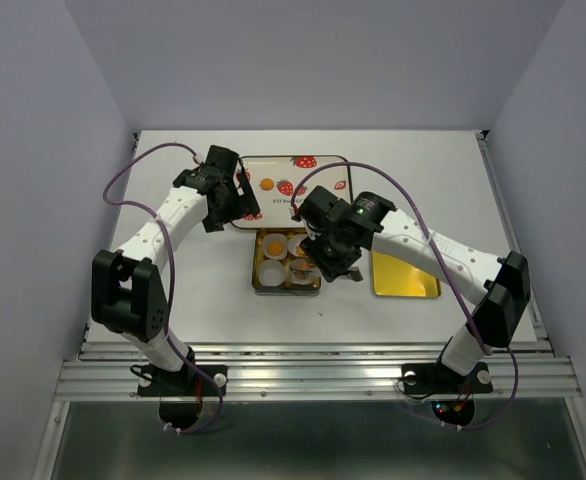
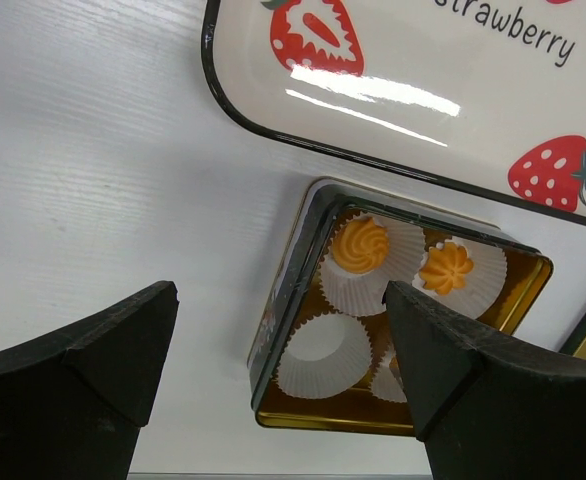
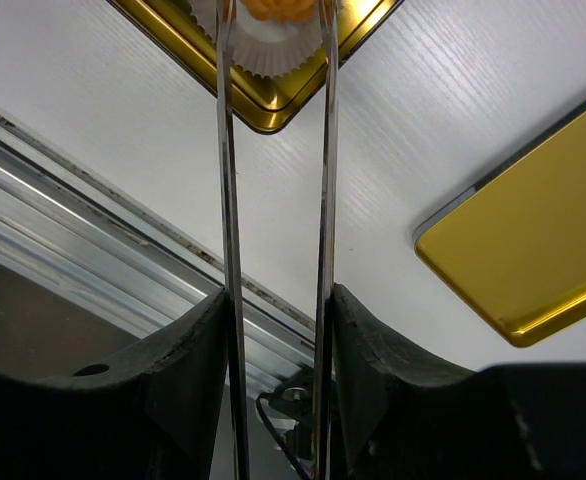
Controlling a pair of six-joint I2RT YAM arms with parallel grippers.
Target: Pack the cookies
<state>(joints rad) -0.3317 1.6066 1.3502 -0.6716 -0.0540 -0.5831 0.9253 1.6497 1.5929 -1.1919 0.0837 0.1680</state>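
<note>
An open gold tin [image 2: 291,300] holds white paper cups. Two orange cookies [image 2: 360,244] [image 2: 446,267] sit in its far cups, and the near left cup [image 2: 325,352] is empty. My left gripper [image 2: 281,300] hangs open over the tin's left edge, holding nothing. My right gripper [image 3: 278,295] is shut on metal tongs [image 3: 225,150]. The tongs' tips flank a cookie [image 3: 273,8] over a paper cup [image 3: 268,50] in a corner of the tin. From above, the right gripper [image 1: 333,262] covers the tin's [image 1: 256,262] right side, and the left gripper [image 1: 228,205] is at its far left.
A white strawberry-printed tray [image 1: 291,175] lies just behind the tin. The tin's gold lid [image 1: 405,275] lies upside down to its right. The table's metal front rail [image 3: 93,190] runs well in front of the tongs.
</note>
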